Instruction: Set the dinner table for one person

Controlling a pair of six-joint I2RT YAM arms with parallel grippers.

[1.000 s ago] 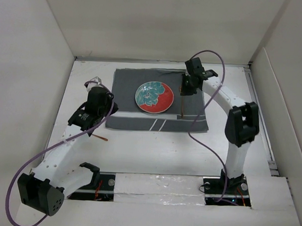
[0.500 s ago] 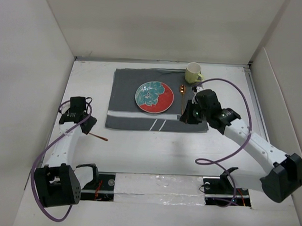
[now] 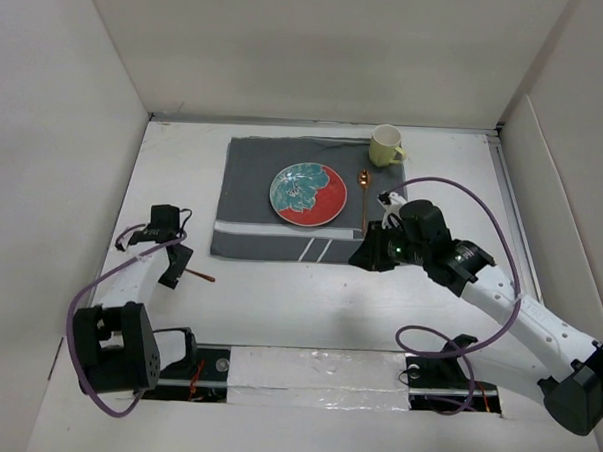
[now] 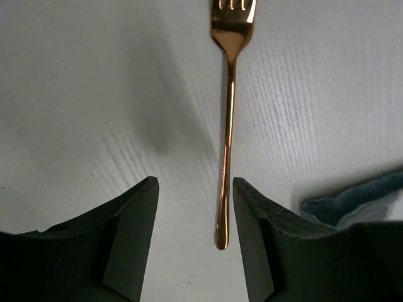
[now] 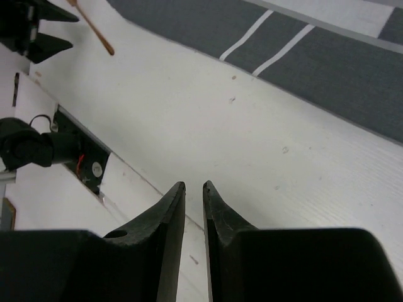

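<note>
The white dinner table (image 3: 308, 306) carries a dark grey placemat (image 3: 254, 174) with a teal and red plate (image 3: 308, 194) on it. A copper spoon (image 3: 364, 194) lies right of the plate, and a pale yellow cup (image 3: 387, 146) stands at the mat's far right corner. A copper fork (image 3: 197, 275) lies on the table left of the mat. My left gripper (image 3: 172, 272) is open over the fork's handle end (image 4: 221, 233), which lies between the jaws, nearer the right finger (image 4: 264, 239). My right gripper (image 3: 364, 259) is shut and empty (image 5: 194, 185) by the mat's front right corner.
White walls enclose the table on three sides. The arm bases and a taped strip (image 3: 315, 369) line the near edge. Purple cables loop beside both arms. The mat's pale stripes (image 5: 271, 44) and the fork (image 5: 94, 28) show in the right wrist view.
My left gripper moved from the mat's left edge back to the fork's handle. My right gripper drew back from the spoon to the mat's front edge, uncovering the cup.
</note>
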